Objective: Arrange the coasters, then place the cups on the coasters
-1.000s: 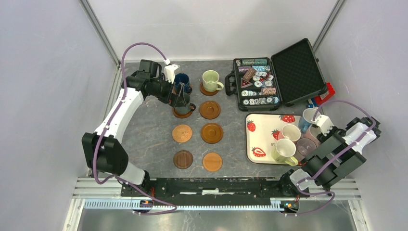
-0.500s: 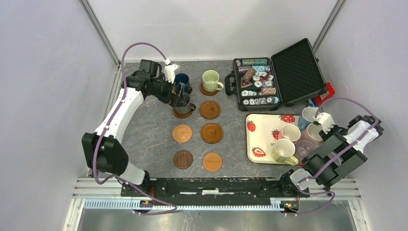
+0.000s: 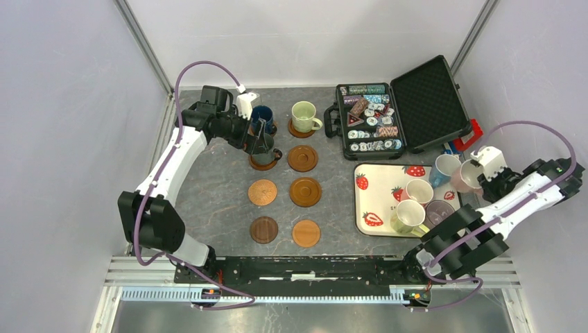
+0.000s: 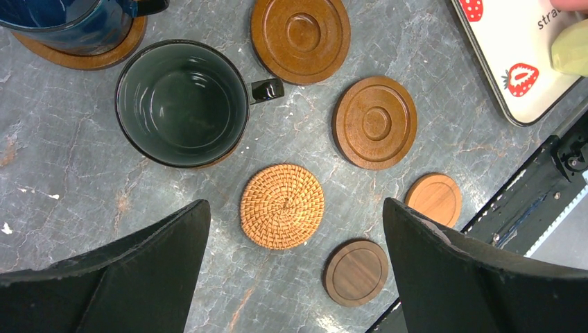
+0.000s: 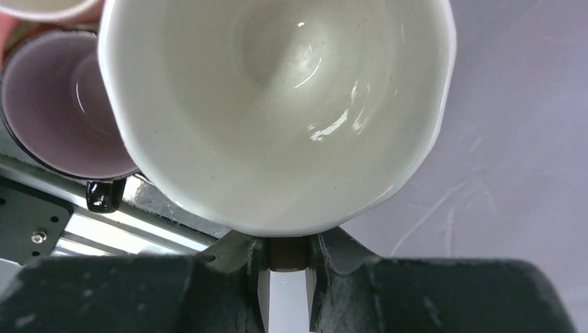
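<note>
The pink cup [image 5: 277, 104] hangs at the right edge of the tray [image 3: 367, 198], just beside the light blue cup [image 3: 442, 168]. The right gripper [image 5: 288, 253] is pressed together on its handle alone, so the whole body hangs out from the fingers. That is the main worry: with so narrow a hold, the cup may swivel or sag in the pinch on a quick swing and reach its coaster tilted, or slip out altogether. Low travel is the next risk. The mauve cup [image 5: 55, 104] and the other cups crowd the tray's right side, and a shallow path toward the middle of the desk [image 3: 222, 201] could clip a rim and tip one.

Further out, the coasters [image 3: 306, 191] lie in two columns down the desk, with cups on the three nearest the far edge and five bare. The left gripper [image 3: 260, 142], fingers spread wide and holding nothing, hovers over the dark green cup [image 4: 182, 104] in the left column. If it lingers there, the two arms may meet over the coasters. The open case of chips [image 3: 371, 125] at the far right corner also stands close to that route.
</note>
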